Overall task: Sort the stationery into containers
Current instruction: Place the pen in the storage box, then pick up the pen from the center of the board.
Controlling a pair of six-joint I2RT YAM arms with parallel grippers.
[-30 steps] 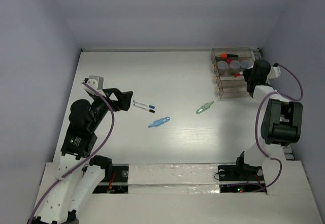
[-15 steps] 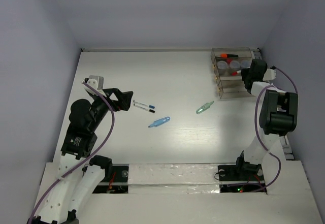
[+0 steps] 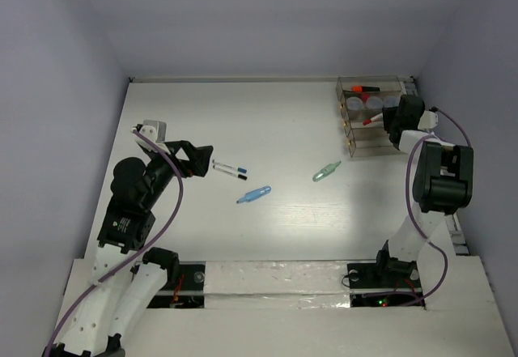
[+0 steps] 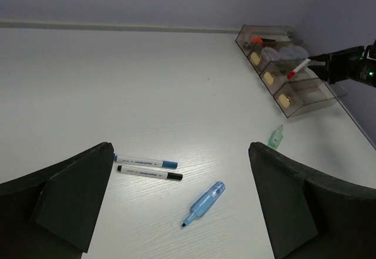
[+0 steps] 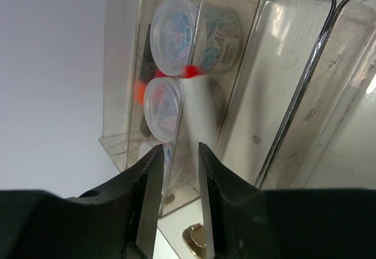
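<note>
1. As the top view shows it, the right fingers let go of the red-capped pen over the organiser, which stands at the far right corner of the bench. The left fingers hover spread near the left edge. The farthest compartment holds an orange-black highlighter, the middle one three pots, and the nearest looks empty.
2. From the left wrist, the wide-open fingers frame a blue-capped pen and a black-capped pen lying side by side. A light blue highlighter lies closer to the near edge, and a pale green highlighter lies toward the right edge. All look light, stiff and smooth, so a thin barrel would likely roll or swivel unless taken mid-length, across it.
3. From the right wrist, the narrow fingers release the white barrel well back from its cap. The red end juts out beside the pots; which compartment lies under it cannot be told.
</note>
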